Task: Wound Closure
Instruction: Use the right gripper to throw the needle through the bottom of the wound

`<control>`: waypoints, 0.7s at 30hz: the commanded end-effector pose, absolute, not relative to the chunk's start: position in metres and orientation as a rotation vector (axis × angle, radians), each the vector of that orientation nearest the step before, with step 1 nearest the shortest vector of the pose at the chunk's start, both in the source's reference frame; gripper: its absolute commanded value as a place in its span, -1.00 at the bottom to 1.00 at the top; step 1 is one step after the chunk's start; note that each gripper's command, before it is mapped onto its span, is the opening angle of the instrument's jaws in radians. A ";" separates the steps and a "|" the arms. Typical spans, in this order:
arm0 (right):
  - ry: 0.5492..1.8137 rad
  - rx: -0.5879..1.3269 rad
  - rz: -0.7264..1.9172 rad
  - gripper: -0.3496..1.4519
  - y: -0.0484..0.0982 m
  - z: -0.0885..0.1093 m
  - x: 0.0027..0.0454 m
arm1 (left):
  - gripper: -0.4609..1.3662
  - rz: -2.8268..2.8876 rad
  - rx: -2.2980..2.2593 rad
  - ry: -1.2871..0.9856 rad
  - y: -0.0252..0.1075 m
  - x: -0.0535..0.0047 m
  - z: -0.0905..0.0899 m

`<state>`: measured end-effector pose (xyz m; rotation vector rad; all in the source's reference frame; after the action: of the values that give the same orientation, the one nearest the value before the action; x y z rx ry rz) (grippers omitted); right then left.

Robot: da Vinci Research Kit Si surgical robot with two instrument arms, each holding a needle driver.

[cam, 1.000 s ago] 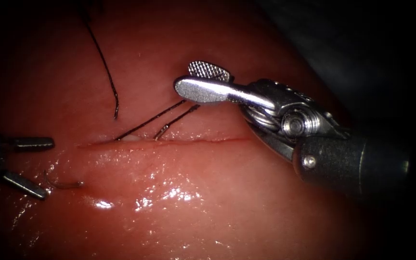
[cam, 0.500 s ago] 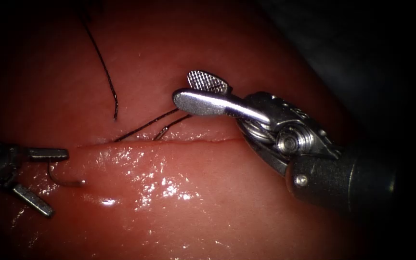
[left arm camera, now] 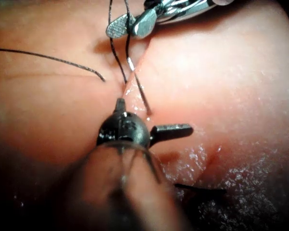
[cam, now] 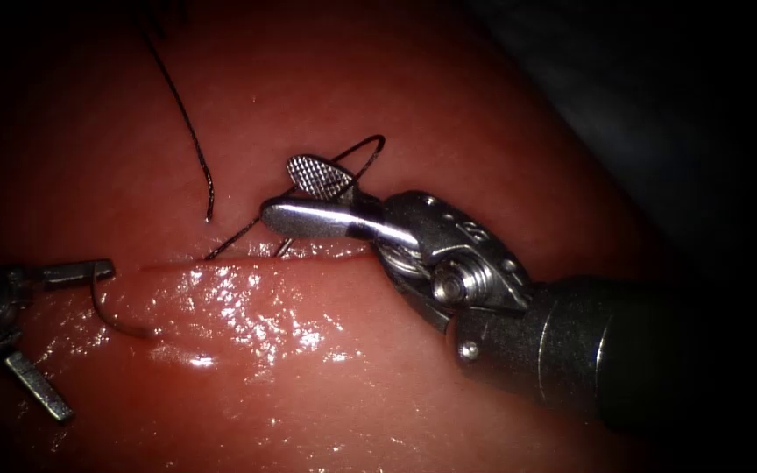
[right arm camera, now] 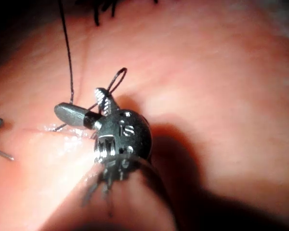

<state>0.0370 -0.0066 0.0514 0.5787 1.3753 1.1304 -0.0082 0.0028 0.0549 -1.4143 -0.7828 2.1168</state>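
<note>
The tissue (cam: 501,114) spreads across the endoscope view, wet and glistening, with the cut (cam: 247,261) running as a thin line across it. No stitch shows along the cut, so by my judgement the closure is at an early stage and most of the line is left to close.

The right tool (cam: 308,194) comes in from the right and lies over the middle of the cut. Its jaws are spread, one flat and one ridged face showing, and they pinch nothing. A loop of thread (cam: 363,151) arches behind them, and two strands run down from it to the cut just beside the jaw tips.

The left tool (cam: 45,337) sits at the left end of the cut, its jaws also spread wide and holding nothing. Its upper jaw touches or nearly touches the needle.

The needle (cam: 116,315) curves between those jaws, on the near side of the cut, with one end in the tissue. Which end, I cannot tell.

A loose end of thread (cam: 187,123) lies on the far side, clear of both tools. The strands crowding the right tool's jaws seem the likeliest thing to snag.
</note>
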 end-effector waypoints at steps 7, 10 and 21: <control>1.341 0.526 1.168 0.78 -0.006 0.052 0.0340 | 0.73 2.117 -1.413 -0.779 0.003 -0.0082 0.055; 1.339 0.514 1.178 0.78 -0.007 0.051 0.0329 | 0.72 2.117 -1.414 -0.781 0.003 -0.0082 0.055; 1.327 0.492 1.199 0.78 -0.007 0.049 0.0307 | 0.52 2.110 -1.449 -0.790 0.004 -0.0086 0.056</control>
<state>0.0306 -0.0075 0.0491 0.4891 1.3248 1.1996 -0.0087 0.0036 0.0563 -1.4522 -0.7849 2.1094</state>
